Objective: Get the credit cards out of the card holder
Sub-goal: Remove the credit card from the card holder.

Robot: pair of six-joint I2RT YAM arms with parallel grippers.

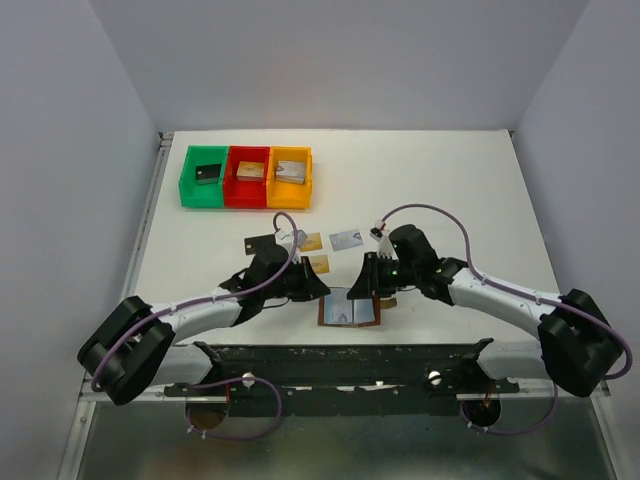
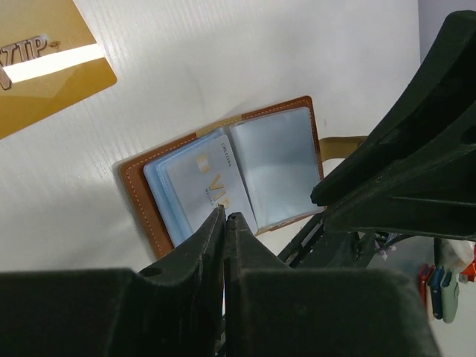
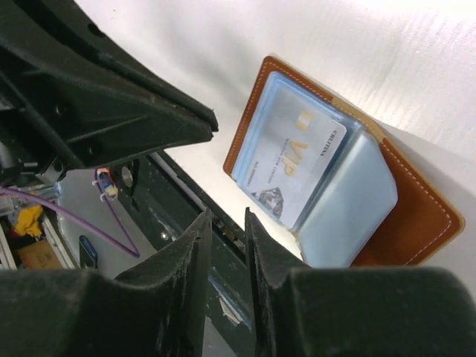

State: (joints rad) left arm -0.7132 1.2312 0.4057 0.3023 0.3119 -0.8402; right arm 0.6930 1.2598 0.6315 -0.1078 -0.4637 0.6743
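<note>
Overhead, the holder (image 1: 350, 312) lies open on the counter (image 1: 450, 190) between both pairs of fingers, with loose cards (image 1: 346, 238) just beyond them and bins (image 1: 245, 177) well past. Both wrist views show the left fingers (image 2: 208, 245) closed to a slit in the air, clear of the VIP card (image 2: 208, 186) in the holder. The right wrist view shows the right fingers (image 3: 190, 253) apart and empty beside the holder.
</note>
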